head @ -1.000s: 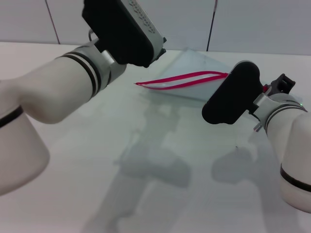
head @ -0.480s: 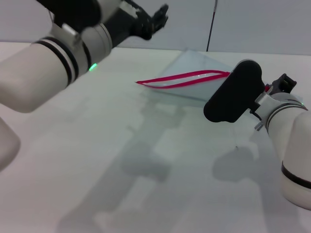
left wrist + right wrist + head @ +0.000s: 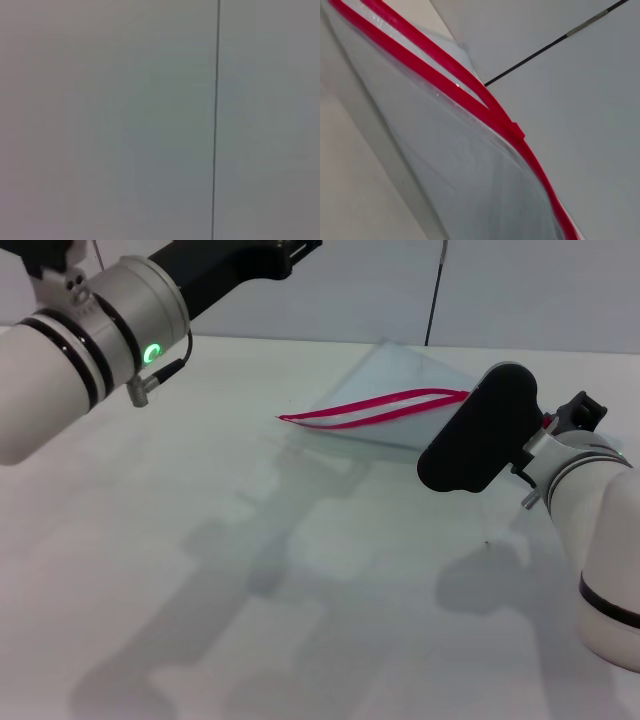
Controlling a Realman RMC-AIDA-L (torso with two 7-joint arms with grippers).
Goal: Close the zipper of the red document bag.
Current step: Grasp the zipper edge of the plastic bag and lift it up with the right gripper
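Clear document bag (image 3: 395, 400) on far table (image 3: 250, 570), its red zipper (image 3: 375, 407) gaping, held in right gripper (image 3: 560, 420). Cannot tell that gripper's opening. Left gripper (image 3: 290, 250) raised far left, well apart.

White rounded arms, black joint bands, black wrist housings, green indicator light

I work over a plain white table (image 3: 300, 640), its matte top crossed by soft grey shadows. Behind it stands a pale grey panelled wall (image 3: 520, 290), split by a thin dark vertical seam (image 3: 436, 290). The light is even and diffuse.
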